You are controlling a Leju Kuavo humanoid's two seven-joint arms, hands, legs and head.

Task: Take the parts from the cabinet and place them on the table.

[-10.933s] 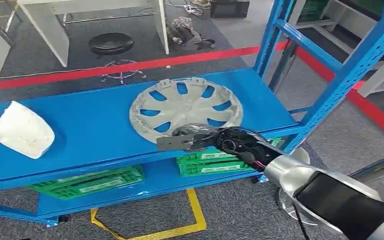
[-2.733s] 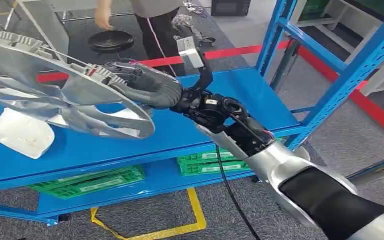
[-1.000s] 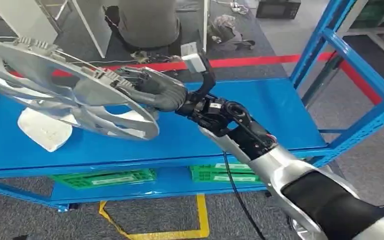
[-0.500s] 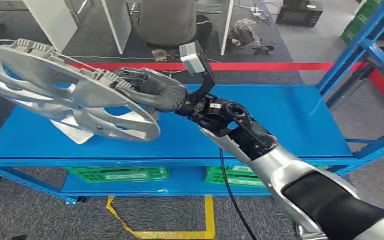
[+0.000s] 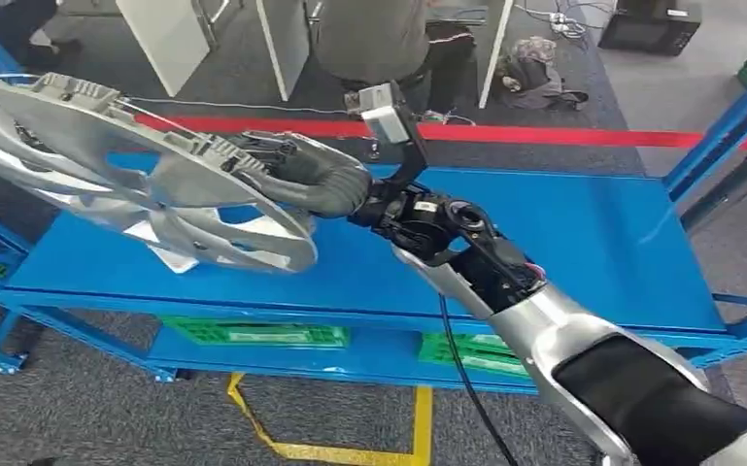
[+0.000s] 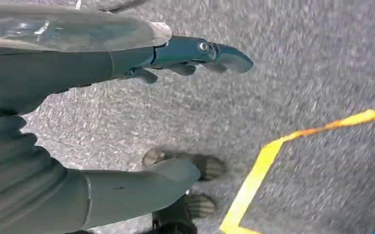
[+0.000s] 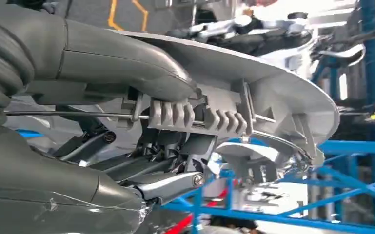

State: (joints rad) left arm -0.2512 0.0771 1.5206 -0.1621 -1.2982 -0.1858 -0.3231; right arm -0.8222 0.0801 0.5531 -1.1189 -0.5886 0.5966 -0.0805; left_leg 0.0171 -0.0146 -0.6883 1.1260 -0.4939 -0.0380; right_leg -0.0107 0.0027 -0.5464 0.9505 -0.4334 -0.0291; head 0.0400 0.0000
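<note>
Hubcap (image 5: 126, 175) gripped at its rim by right hand (image 5: 296, 180), lifted off blue shelf (image 5: 544, 243); view swinging leftward since a second ago, likely turning tableward; left hand (image 6: 127, 117) hanging empty, fingers apart.

The hubcap (image 5: 126, 175) — flat on the shelf (image 5: 563, 233) earlier — now hangs lifted in the right hand (image 5: 296, 180).

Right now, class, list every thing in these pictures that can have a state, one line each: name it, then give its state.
Hubcap: lifted off the shelf, tilted, held at its rim.
Right robot hand: grips the hubcap's rim.
Left robot hand: hangs over the floor, fingers apart, holding nothing.
White part: lying on the blue shelf, mostly hidden behind the hubcap.
Green crates: resting on the lower shelf.
</note>
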